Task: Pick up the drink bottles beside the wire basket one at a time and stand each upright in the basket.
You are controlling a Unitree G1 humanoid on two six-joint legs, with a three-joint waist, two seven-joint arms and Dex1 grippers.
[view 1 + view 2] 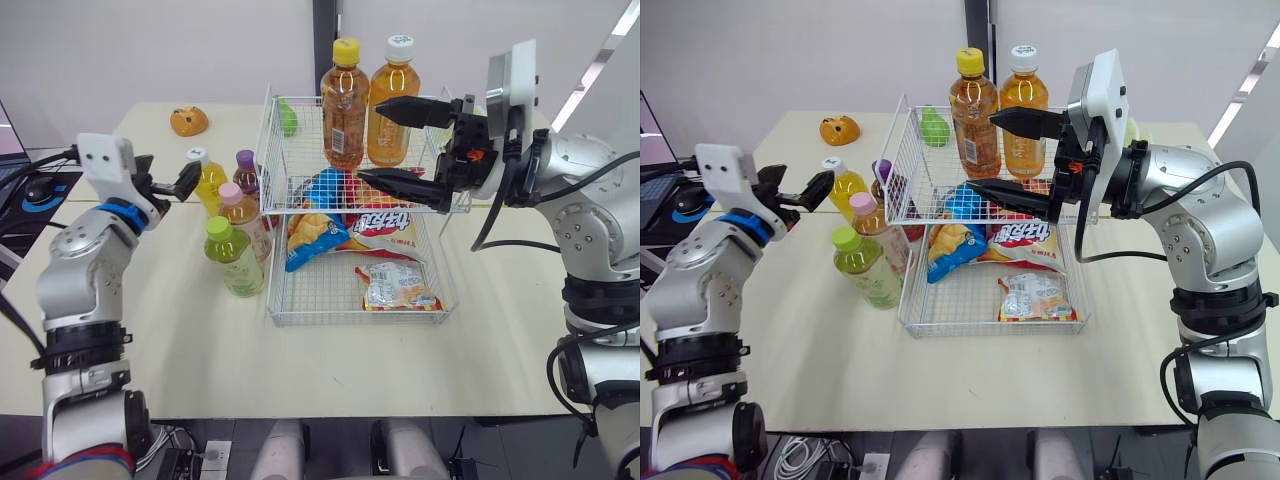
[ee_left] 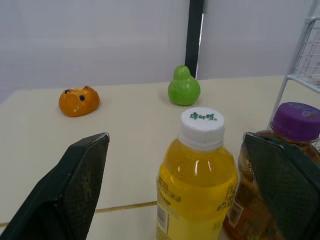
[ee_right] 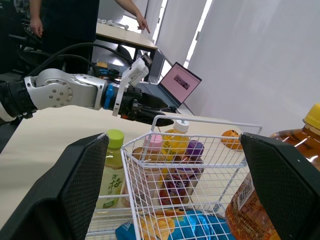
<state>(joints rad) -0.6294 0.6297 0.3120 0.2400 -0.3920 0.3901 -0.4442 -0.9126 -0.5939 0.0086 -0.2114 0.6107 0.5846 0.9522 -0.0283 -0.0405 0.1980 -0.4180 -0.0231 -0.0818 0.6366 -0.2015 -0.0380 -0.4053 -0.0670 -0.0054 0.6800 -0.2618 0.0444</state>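
Observation:
Several drink bottles stand left of the wire basket (image 1: 268, 150): a yellow one with a white cap (image 1: 210, 182), a purple-capped one (image 1: 245, 170), a pink-capped one (image 1: 241, 212) and a green-capped one (image 1: 233, 258). Two amber bottles, yellow-capped (image 1: 345, 105) and white-capped (image 1: 391, 102), stand upright in the upper tier. My left gripper (image 1: 175, 168) is open just left of the yellow bottle (image 2: 197, 180), whose cap sits between its fingers (image 2: 75, 185) farther ahead. My right gripper (image 1: 372, 140) is open and empty over the upper tier, in front of the amber bottles.
Snack bags (image 1: 395, 285) lie in the basket's lower tier, a blue one (image 1: 330, 185) among them. An orange toy (image 1: 189, 121) and a green pear (image 2: 183, 87) sit on the far table. A laptop (image 3: 178, 82) and a person (image 3: 65, 20) are beyond the left side.

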